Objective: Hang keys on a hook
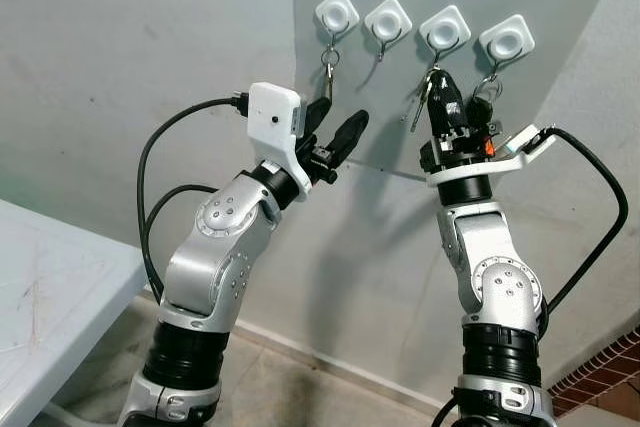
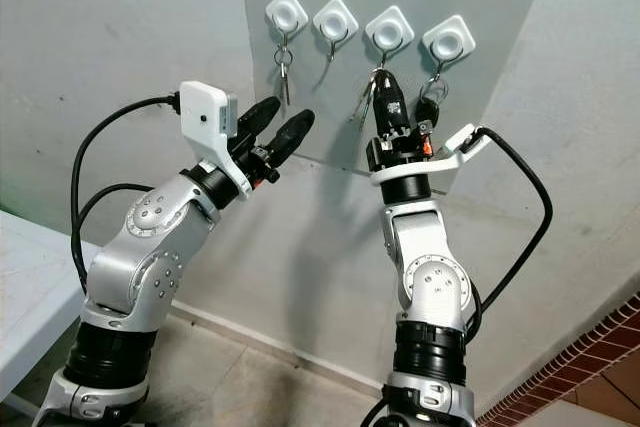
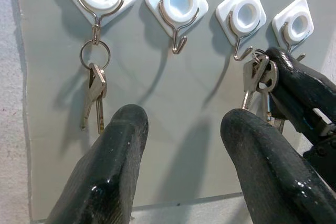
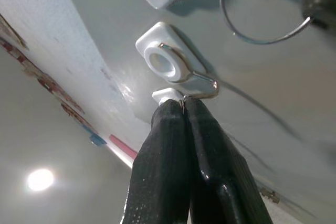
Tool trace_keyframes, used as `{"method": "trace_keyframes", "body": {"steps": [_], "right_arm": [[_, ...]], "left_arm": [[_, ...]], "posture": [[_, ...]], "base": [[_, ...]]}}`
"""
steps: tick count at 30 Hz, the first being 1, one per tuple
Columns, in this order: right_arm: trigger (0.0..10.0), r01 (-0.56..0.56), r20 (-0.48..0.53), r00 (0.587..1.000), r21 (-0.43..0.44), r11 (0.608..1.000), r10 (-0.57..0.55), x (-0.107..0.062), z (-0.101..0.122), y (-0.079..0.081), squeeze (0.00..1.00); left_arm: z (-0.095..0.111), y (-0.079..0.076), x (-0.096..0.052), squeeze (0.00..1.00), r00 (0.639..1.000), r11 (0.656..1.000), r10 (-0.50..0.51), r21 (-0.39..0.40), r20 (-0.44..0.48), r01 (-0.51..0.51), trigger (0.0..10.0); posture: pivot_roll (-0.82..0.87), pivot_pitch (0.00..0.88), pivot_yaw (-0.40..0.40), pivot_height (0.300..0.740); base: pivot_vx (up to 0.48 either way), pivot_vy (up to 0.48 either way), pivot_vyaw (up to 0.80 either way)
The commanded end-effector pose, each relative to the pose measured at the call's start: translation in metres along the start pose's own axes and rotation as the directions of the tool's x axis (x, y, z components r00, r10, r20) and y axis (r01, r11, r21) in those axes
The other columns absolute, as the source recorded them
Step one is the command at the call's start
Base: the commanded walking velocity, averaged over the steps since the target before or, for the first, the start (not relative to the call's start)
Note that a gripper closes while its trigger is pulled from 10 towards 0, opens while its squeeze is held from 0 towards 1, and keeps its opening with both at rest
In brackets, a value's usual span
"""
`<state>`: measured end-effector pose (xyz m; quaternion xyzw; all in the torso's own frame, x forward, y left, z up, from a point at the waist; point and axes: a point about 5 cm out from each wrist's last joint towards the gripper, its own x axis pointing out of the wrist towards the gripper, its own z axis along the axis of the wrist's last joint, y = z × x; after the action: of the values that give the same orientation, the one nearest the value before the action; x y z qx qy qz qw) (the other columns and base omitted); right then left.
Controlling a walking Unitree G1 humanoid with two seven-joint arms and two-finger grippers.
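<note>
**Key ring at the third hook, not yet let go**

Nearest us, low in the head views, stand our two silver arms, both raised toward the wall. Our left gripper point(image 1: 335, 132), left of centre, hovers with its two fingers spread wide and nothing between them. Our right gripper point(image 1: 447, 97), right of centre, points up with its fingers pressed together on the bunch of keys point(image 3: 258, 80), pinching it up at the ring.

Farther back, a grey board point(image 1: 400, 137) on the wall carries four white hook pads in a row along the upper part of the frame. The first hook point(image 3: 97, 9) already holds another set of keys point(image 3: 94, 95), the second hook point(image 3: 177, 30) is bare, and the fourth hook point(image 1: 505, 47) carries a dark fob on a ring. Our bunch sits right at the third hook point(image 3: 242, 35); whether its ring has passed over the wire tip, we cannot tell.

We judge the bunch light, hard and slick, with loose keys that swing and twist. The ring is the place to hold it, so the blades dangle free.
</note>
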<state>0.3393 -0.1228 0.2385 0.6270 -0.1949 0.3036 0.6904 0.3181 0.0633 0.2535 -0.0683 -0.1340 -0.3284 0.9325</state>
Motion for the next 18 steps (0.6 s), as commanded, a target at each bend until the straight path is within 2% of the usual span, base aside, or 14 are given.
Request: {"method": "trace_keyframes", "body": {"steps": [1,13,18], "right_arm": [[10.0,-0.036,0.006,0.999,0.025,0.999,0.036,0.011,-0.007,0.008,0.0],[10.0,-0.053,0.013,0.999,0.024,0.998,0.053,0.024,-0.007,0.01,0.0],[10.0,-0.011,0.016,1.0,0.041,0.999,0.011,0.025,-0.008,0.006,0.0]], "left_arm": [[0.008,-0.002,0.002,0.0,1.0,1.0,-0.008,0.018,0.025,0.007,10.0],[0.008,-0.002,0.002,0.0,1.0,1.0,-0.006,0.015,0.027,0.005,10.0],[0.009,-0.002,0.002,0.0,1.0,1.0,-0.005,0.014,0.028,0.005,10.0]], "posture": [[0.22,0.0,-0.009,0.736],[0.22,0.0,-0.01,0.736],[0.22,0.0,-0.01,0.736]], "base": [[0.0,0.0,0.0],[0.0,0.0,0.0],[0.0,0.0,0.0]]}}
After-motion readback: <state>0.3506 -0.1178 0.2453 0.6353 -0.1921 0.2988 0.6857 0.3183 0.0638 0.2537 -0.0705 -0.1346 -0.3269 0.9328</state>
